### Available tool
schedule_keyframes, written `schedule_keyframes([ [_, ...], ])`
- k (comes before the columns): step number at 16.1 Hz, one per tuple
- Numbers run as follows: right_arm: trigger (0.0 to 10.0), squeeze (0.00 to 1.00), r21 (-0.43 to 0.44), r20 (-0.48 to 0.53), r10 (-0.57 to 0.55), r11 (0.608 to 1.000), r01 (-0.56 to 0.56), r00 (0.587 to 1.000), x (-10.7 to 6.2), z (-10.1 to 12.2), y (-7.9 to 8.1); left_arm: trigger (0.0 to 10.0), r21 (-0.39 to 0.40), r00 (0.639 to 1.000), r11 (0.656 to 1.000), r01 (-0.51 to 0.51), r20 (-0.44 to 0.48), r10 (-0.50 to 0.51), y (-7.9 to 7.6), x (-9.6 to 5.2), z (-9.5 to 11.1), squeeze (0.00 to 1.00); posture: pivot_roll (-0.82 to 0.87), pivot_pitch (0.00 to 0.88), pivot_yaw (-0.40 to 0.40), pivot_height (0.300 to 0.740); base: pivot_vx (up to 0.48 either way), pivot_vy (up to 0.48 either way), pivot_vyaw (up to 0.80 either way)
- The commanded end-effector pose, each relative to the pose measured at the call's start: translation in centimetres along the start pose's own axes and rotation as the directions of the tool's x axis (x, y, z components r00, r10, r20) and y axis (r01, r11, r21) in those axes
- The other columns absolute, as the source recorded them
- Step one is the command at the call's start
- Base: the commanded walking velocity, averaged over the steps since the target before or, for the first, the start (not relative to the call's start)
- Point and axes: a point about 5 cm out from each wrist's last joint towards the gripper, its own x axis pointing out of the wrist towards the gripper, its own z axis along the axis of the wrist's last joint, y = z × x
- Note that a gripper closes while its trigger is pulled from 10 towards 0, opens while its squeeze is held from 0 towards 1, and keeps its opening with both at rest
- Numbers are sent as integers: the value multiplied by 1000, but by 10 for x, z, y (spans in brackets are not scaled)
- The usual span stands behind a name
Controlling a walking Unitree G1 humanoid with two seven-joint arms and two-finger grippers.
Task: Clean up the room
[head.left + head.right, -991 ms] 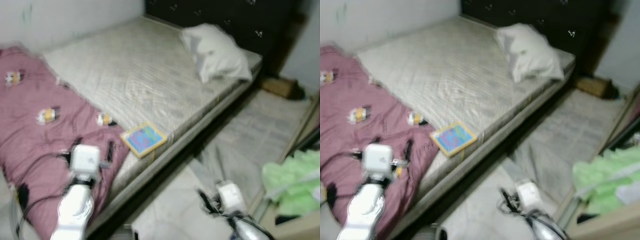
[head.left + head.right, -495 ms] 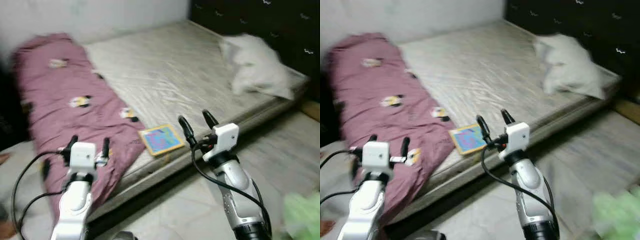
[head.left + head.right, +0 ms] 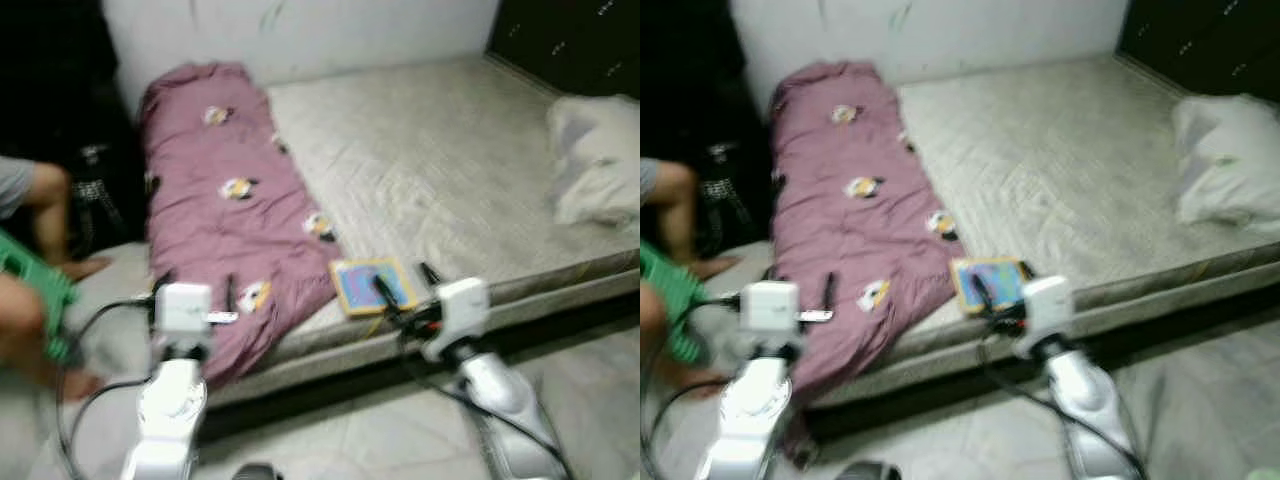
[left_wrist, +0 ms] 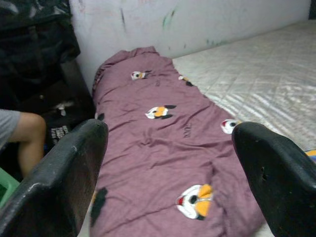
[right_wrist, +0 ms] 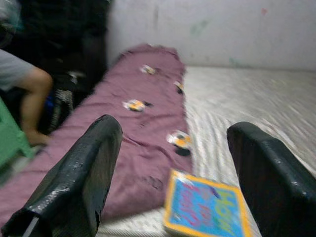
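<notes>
Mattress lying ahead of both grippers, purple blanket lying beyond the left gripper with fingers spread, pillow resting far right, book lying at the mattress edge just beyond the released right gripper, person's leg showing far left.

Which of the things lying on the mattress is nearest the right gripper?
The colourful book at the mattress edge, just ahead of the open right gripper; blanket and pillow lie farther off.

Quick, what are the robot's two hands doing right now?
Left gripper: open, empty, near the purple blanket.
Right gripper: open, empty, at the colourful book.
</notes>
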Motion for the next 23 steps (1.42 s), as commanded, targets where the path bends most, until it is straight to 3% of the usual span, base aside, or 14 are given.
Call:
schedule_keyframes([
  [1, 10000, 0, 6, 31, 20, 1000, -20, 999, 6, 8, 5, 10000, 15, 1000, 1000, -19, 11, 19, 8, 3, 3, 0, -26, 7, 5, 740, 0, 0, 0],
  [10, 10000, 0, -14, 0, 23, 1000, -23, 1000, 7, 10, 4, 10000, -22, 998, 999, 39, 41, -38, 1, 5, 7, 0, -37, 6, 0, 740, 0, 0, 0],
  [18, 10000, 0, -34, 1, 50, 998, -50, 999, 6, 11, 7, 10000, -37, 997, 997, 66, 45, -65, -3, 4, 6, 0, -44, 9, -2, 740, 357, 0, 670],
  [23, 10000, 0, -44, -2, 43, 998, -43, 999, 8, 11, 5, 10000, -34, 997, 997, 65, 38, -63, -2, 5, 5, 0, -44, 8, -2, 740, 349, 0, 0],
])
